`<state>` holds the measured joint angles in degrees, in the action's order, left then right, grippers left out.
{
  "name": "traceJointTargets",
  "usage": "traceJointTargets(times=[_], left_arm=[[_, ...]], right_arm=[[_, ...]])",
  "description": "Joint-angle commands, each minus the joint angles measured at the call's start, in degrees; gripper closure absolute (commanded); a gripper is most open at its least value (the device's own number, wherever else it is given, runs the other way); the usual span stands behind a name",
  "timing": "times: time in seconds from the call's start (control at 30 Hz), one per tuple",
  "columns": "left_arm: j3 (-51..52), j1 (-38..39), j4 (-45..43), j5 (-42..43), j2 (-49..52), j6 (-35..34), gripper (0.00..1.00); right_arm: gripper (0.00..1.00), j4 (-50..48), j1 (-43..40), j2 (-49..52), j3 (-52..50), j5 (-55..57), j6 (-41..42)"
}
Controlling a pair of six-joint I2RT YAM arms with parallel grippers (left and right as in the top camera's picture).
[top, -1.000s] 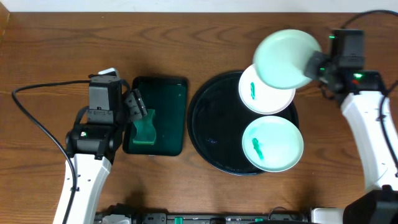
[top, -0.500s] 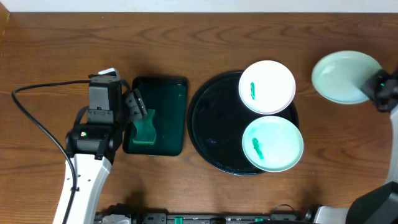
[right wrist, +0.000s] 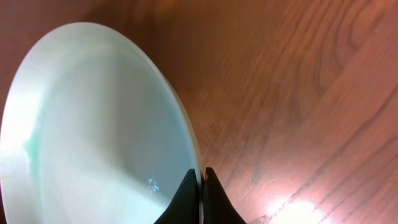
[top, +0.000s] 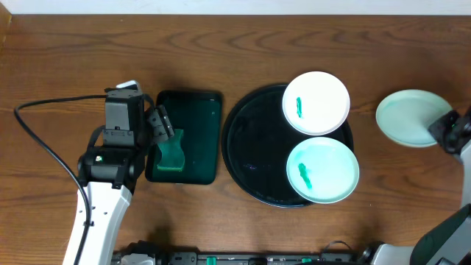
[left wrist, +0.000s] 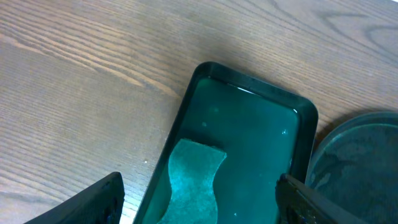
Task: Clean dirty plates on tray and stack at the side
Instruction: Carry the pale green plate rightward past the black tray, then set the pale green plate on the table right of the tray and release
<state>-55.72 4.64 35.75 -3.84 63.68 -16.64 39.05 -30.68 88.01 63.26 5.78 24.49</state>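
The black round tray (top: 254,147) holds two plates, each with a green smear: a white one (top: 324,96) at its far right rim and a pale mint one (top: 331,165) at its near right. A third pale mint plate (top: 408,116) is at the table's right side, off the tray. My right gripper (top: 441,126) is shut on its rim; the right wrist view shows the fingers (right wrist: 200,190) pinching the plate (right wrist: 93,130). My left gripper (top: 163,126) is open above the green sponge (top: 171,153), which also shows in the left wrist view (left wrist: 189,183).
A small rectangular dark green tray (top: 199,110) lies left of the black tray, with the sponge in it; it also shows in the left wrist view (left wrist: 249,124). A black cable (top: 37,140) runs across the table's left side.
My right gripper has carried the pale mint plate from above the tray's far edge out to the right side of the table and lower. The left arm has not moved.
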Motion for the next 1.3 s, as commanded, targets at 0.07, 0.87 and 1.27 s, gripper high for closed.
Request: traceJointTargets(times=[0.07,0.87,1.27], left_arm=[[-1.40,-0.13,-0.02,-0.92,0.31,0.11,0.22],[-1.36,-0.13,0.17,-0.92,0.31,0.11,0.22],[-1.36,-0.13,0.17,-0.92,0.31,0.11,0.22]], right_arm=[[0.99,-5.75,-0.74,-0.57,-7.26,-1.03,5.20],[0.99,-13.16,2.86,-0.57,-15.87,-6.60,5.68],[0.99,-13.18,3.04,-0.57,-16.63,-6.49,5.70]])
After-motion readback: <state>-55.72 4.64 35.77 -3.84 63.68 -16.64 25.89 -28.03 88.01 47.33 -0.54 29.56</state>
